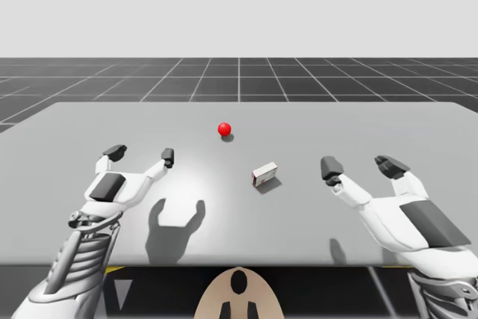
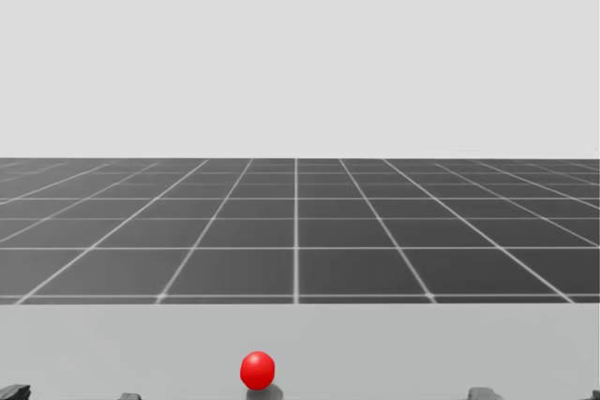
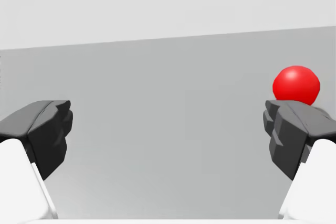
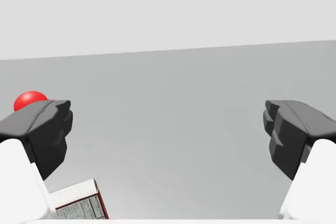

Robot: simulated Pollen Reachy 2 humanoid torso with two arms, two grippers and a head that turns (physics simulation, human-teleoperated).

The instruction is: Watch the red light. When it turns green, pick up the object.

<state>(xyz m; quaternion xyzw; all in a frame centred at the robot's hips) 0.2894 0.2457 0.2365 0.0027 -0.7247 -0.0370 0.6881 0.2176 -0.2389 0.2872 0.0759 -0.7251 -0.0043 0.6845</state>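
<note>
A: Where is the object?
B: The small white-and-red box (image 1: 264,175) lies on the grey table (image 1: 75,132), between the 2 arms, nearer the right gripper (image 1: 361,166). The red light (image 1: 224,129) sits beyond it.
A: Fingers?
B: On the left gripper (image 1: 141,155) and the right gripper alike, spread wide, holding nothing.

A wide grey table (image 1: 314,121) with a smooth matte top runs almost across the high view, its far edge straight. Beyond it lies a dark floor (image 1: 239,76) ruled with pale grid lines, meeting a plain light-grey backdrop (image 1: 239,5).
</note>
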